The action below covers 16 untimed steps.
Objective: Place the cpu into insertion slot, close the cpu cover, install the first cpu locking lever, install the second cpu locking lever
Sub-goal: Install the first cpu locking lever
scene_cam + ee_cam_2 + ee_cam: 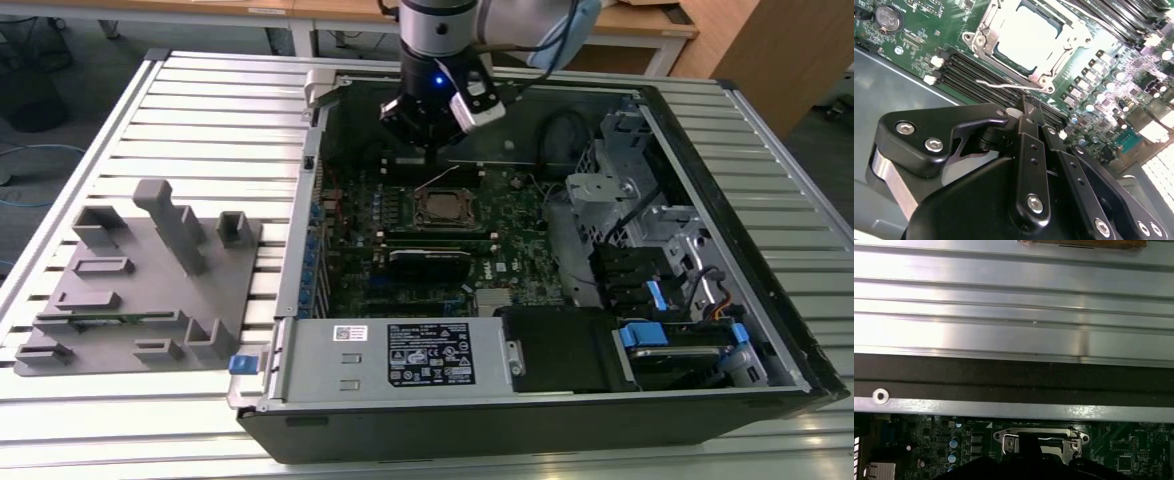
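A slatted metal worktop [160, 100] is seen carrying an open computer case [534, 430] laid on its side, with a grey moulded holder tray [120, 330] set just beside it on the exterior view's left. Inside the case, a boxy power supply [400, 355] is seen along the near wall, and a drive cage with blue tabs [661, 335] is packed in at the exterior view's right. A green motherboard [514, 235] is laid across the case floor between them. The arm [441, 30] is reached down into the far part of the case, close to the far wall, with a loop of black cable [567, 130] near it on the exterior view's right. The pincer [1028, 105] is held low over the board just beside the socket [442, 209], its fingers pressed together with nothing seen between them. Long black memory slots [969, 75] are crossed between the pincer and the socket. The silvery cover [1004, 62] is seen lying flat on the socket, and the chip [1026, 37] is seated inside it, its bright metal top shown through the cover's window. A thin wire lever [996, 86] is seen sticking out along the cover's edge nearest the pincer, its end just beside the fingertips; whether it is touched cannot be told. A coin battery [888, 17] is mounted on the board well apart from the socket.
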Tool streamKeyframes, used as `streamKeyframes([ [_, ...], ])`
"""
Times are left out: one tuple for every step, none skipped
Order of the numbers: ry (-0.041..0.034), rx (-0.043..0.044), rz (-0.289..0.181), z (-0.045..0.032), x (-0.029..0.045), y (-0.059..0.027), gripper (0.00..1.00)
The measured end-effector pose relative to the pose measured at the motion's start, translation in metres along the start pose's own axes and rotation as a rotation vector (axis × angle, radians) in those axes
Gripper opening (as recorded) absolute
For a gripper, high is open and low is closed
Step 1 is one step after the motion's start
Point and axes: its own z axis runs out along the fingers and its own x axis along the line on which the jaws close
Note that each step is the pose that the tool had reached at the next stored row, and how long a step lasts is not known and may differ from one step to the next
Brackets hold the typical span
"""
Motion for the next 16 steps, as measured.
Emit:
streamKeyframes([
  [0.0001,-0.0004,0.0,0.0004,-0.0009,0.0,0.11],
  [0.0003,-0.001,0.0,0.0009,-0.0019,-0.0001,0.11],
  [0.0003,-0.0015,0.0,0.0013,-0.0027,-0.0001,0.11],
  [0.0004,-0.0018,0.0,0.0015,-0.0033,-0.0002,0.11],
  [0.0005,-0.0018,0.0,0.0016,-0.0035,-0.0002,0.11],
  [0.0005,-0.0017,0.0,0.0016,-0.0035,-0.0002,0.11],
  [0.0005,-0.0018,0.0,0.0017,-0.0036,-0.0002,0.11],
  [0.0005,-0.0026,0.0,0.0019,-0.0036,-0.0002,0.11],
  [0.0002,-0.007,0.0,0.0022,-0.0037,-0.0002,0.11],
  [0.0003,-0.0128,0.001,0.0022,-0.0038,-0.0002,0.11],
  [0.0001,-0.0164,0.001,0.0022,-0.0038,-0.0002,0.11],
  [0.0,-0.0188,0.001,0.0022,-0.0038,-0.0002,0.11],
  [-0.0001,-0.0218,0.001,0.0022,-0.0038,-0.0002,0.11],
  [-0.0001,-0.0234,0.001,0.0022,-0.0038,-0.0002,0.11],
  [-0.0002,-0.0248,0.002,0.0023,-0.0038,-0.0002,0.11],
  [-0.0004,-0.0252,0.002,0.0027,-0.0039,-0.0002,0.11],
])
